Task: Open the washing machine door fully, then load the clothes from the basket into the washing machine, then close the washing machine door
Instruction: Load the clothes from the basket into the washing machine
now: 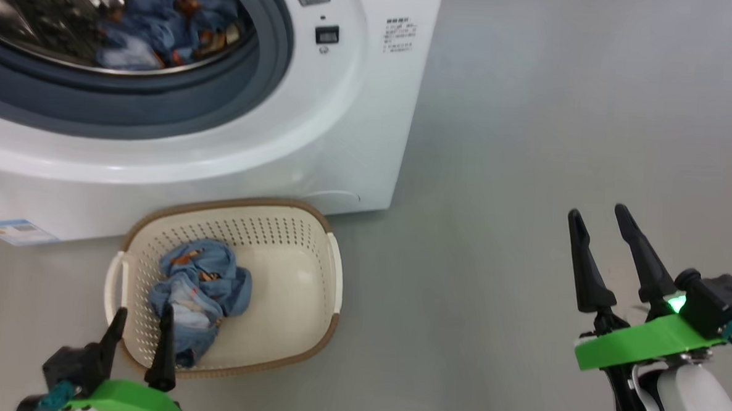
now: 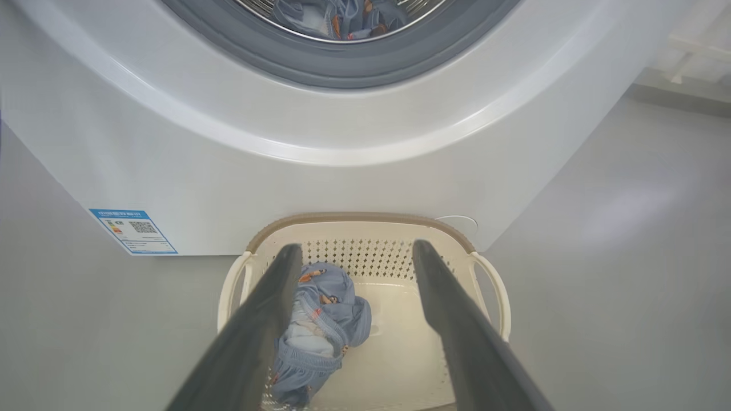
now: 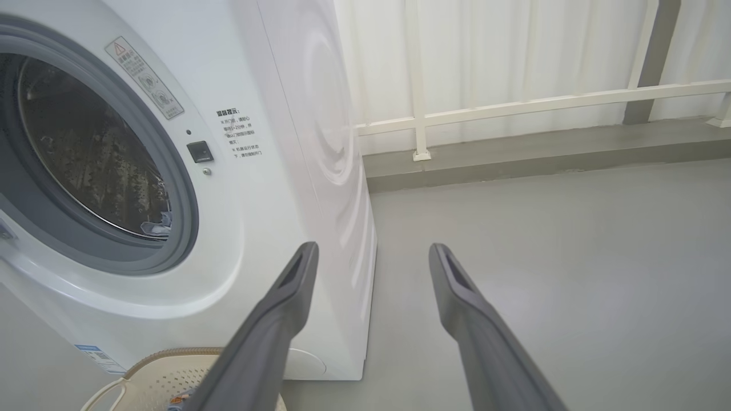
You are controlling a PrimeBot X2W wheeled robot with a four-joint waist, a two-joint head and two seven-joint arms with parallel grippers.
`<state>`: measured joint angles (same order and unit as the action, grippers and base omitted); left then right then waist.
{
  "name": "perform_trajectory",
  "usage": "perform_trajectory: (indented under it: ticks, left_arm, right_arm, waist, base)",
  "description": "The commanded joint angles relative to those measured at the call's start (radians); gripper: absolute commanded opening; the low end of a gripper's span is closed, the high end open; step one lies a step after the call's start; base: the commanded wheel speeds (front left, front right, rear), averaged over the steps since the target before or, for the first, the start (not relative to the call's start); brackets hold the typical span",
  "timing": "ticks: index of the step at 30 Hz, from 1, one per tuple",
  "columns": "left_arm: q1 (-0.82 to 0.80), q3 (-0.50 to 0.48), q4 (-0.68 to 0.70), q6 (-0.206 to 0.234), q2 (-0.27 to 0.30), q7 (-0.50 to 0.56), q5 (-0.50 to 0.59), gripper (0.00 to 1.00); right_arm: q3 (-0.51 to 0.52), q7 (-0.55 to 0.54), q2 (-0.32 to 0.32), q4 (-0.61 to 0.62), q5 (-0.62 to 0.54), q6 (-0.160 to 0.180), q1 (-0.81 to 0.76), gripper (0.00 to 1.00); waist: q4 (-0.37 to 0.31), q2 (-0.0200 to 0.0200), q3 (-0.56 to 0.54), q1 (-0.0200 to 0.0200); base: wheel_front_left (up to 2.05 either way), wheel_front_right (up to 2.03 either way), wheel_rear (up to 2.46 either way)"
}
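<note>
One garment in basket at left gripper tips; second garment in drum beyond. Left gripper and right gripper both spread, empty.

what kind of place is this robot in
Most likely a laundry area, possibly a balcony or utility room. A white front-loading washing machine stands on a bare grey floor, a perforated basket with a blue garment sits before it, and a white railing runs along the far edge.
</note>
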<state>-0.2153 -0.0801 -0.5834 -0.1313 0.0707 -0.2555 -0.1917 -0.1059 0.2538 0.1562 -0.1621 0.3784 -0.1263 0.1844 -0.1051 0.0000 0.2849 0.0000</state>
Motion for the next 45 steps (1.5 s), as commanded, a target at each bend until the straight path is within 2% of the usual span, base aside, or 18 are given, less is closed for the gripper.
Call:
perform_trajectory:
  ticks: [1, 12, 21, 25, 32, 39, 45]
  left_arm:
    - [-0.034, -0.023, -0.001, 0.001, 0.024, -0.006, -0.003, 1.00]
    - [-0.253, 0.055, -0.260, 0.001, 0.099, -0.006, 0.001, 1.00]
    - [-0.465, 0.170, -0.525, 0.001, 0.172, 0.005, 0.031, 1.00]
    - [-0.531, 0.211, -0.593, 0.001, 0.195, 0.031, 0.051, 1.00]
    - [-0.643, 0.280, -0.677, 0.001, 0.242, 0.150, 0.099, 1.00]
    - [-0.692, 0.337, -0.700, 0.001, 0.293, 0.302, 0.143, 1.00]
    - [-0.726, 0.390, -0.705, 0.001, 0.331, 0.386, 0.165, 1.00]
  right_arm:
    - [-0.024, 0.008, 0.003, 0.027, -0.002, -0.004, 0.027, 1.00]
    - [-0.028, 0.008, -0.034, 0.044, -0.002, -0.004, 0.117, 1.00]
    - [-0.039, 0.008, -0.056, 0.054, -0.002, -0.004, 0.181, 1.00]
    - [-0.041, 0.008, -0.061, 0.059, -0.001, -0.004, 0.199, 1.00]
    - [-0.050, 0.008, -0.074, 0.069, -0.001, -0.004, 0.235, 1.00]
    - [-0.070, 0.008, -0.087, 0.073, 0.001, -0.004, 0.259, 1.00]
    - [-0.084, 0.008, -0.096, 0.083, 0.004, -0.004, 0.284, 1.00]
  waist:
    - [-0.018, 0.0000, 0.050, 0.0000]
    - [-0.058, 0.0000, 0.207, 0.0000]
    - [-0.089, 0.0000, 0.320, 0.0000]
    - [-0.098, 0.0000, 0.350, 0.0000]
    - [-0.118, 0.0000, 0.412, 0.0000]
    - [-0.143, 0.0000, 0.452, 0.0000]
    - [-0.168, 0.0000, 0.499, 0.0000]
  base:
    - [0.00, 0.00, 0.00]
    - [0.00, 0.00, 0.00]
    - [0.00, 0.00, 0.00]
    - [0.00, 0.00, 0.00]
    - [0.00, 0.00, 0.00]
    - [0.00, 0.00, 0.00]
    - [0.00, 0.00, 0.00]
